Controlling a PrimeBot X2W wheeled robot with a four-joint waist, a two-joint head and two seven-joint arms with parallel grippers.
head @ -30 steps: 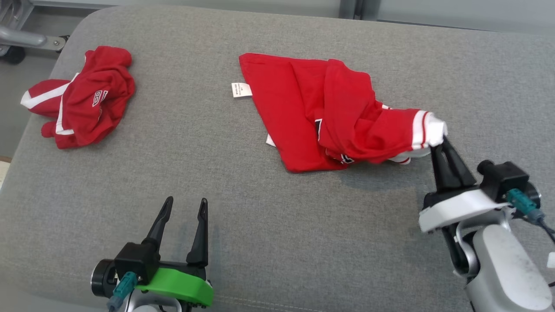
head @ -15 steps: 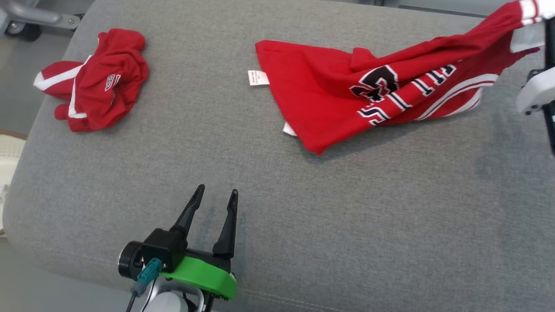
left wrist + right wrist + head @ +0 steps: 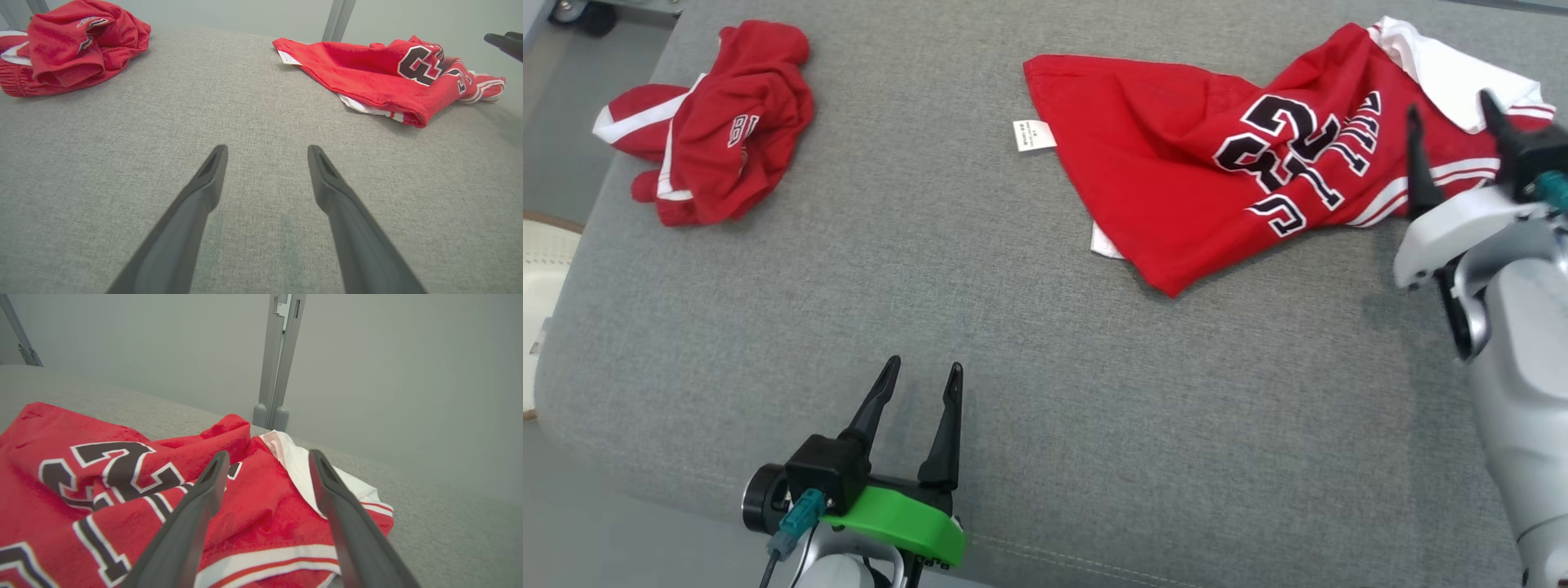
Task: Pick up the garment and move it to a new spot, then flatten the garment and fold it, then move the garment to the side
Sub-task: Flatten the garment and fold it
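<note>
Flattening is seemingly beginning: the red jersey point(image 3: 1176, 188) is lying rumpled toward the far right corner of the grey cushion point(image 3: 1045, 392), the right gripper point(image 3: 1449, 104) is hovering spread and empty over its white end, and the left gripper point(image 3: 925, 364) is idling spread near the front edge, so the next move is likely calling for pinching corners and pulling taut.

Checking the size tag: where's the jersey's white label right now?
Head view, upper middle: the white label lies on the grey cushion at the left edge of the spread jersey, facing the crumpled red garment.

Grey fabric cushion point(image 3: 1013, 367) bears a partly spread red jersey point(image 3: 1176, 188); a crumpled red garment point(image 3: 719, 122) lies well left of the jersey.
</note>
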